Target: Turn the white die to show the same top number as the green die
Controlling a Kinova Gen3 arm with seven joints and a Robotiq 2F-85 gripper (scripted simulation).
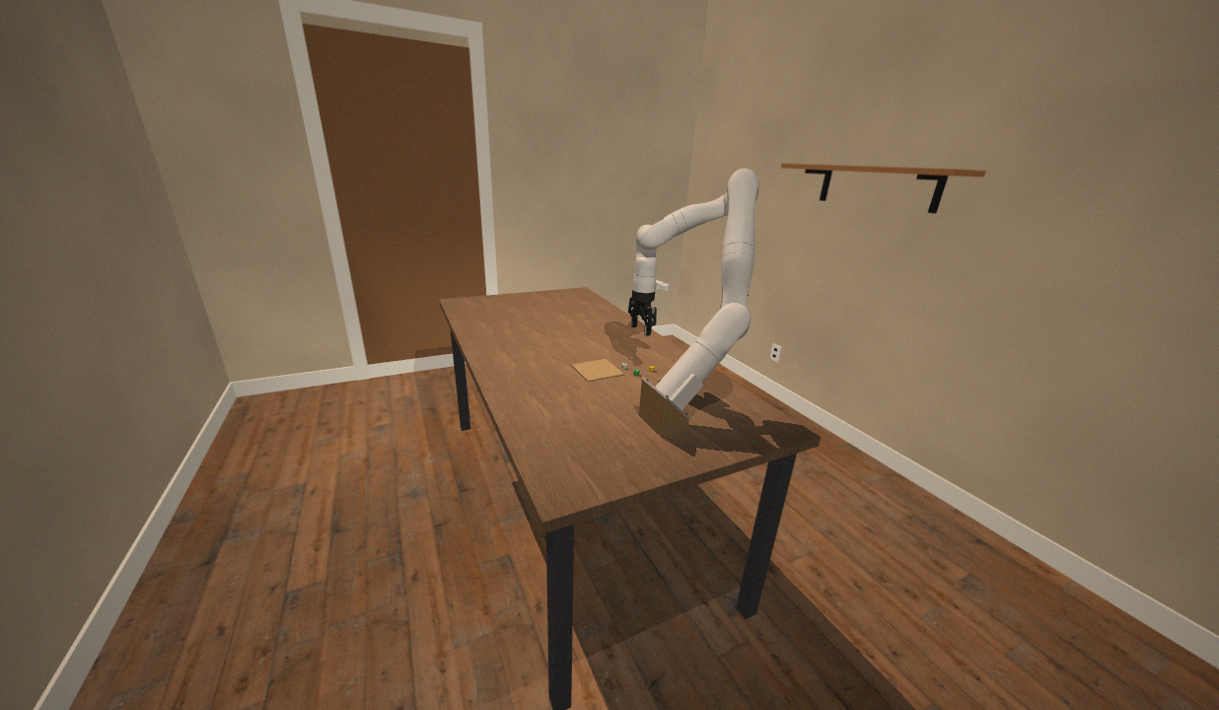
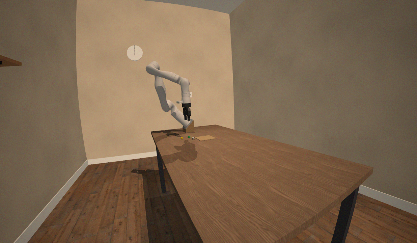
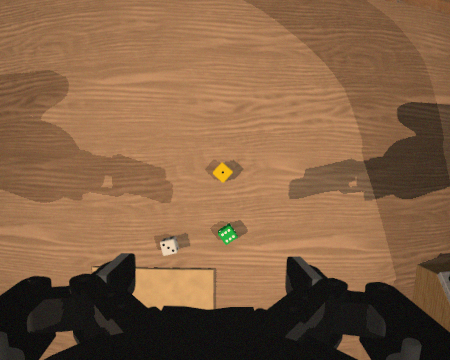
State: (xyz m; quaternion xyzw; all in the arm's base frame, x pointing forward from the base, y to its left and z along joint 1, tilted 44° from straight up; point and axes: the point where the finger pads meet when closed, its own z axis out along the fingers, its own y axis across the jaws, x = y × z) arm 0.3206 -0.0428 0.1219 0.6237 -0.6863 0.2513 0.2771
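Observation:
The white die [image 3: 169, 246] [image 1: 624, 365] [image 2: 193, 138] lies on the bare table just beside the tan mat [image 3: 175, 287] [image 1: 596, 369] [image 2: 205, 138], not on it; its top shows three pips. The green die [image 3: 228, 234] [image 1: 637, 372] [image 2: 188, 137] lies right of it in the wrist view and shows six. A yellow die [image 3: 223, 172] [image 1: 651, 368] [image 2: 182, 138] lies farther off and shows one. My gripper [image 3: 211, 272] [image 1: 642, 325] [image 2: 186, 117] is open and empty. It points down, high above the table over the dice and mat.
The arm's wooden base block [image 1: 662, 413] [image 2: 190, 127] [image 3: 433, 294] stands on the table near the dice. The arm's shadows lie on the table.

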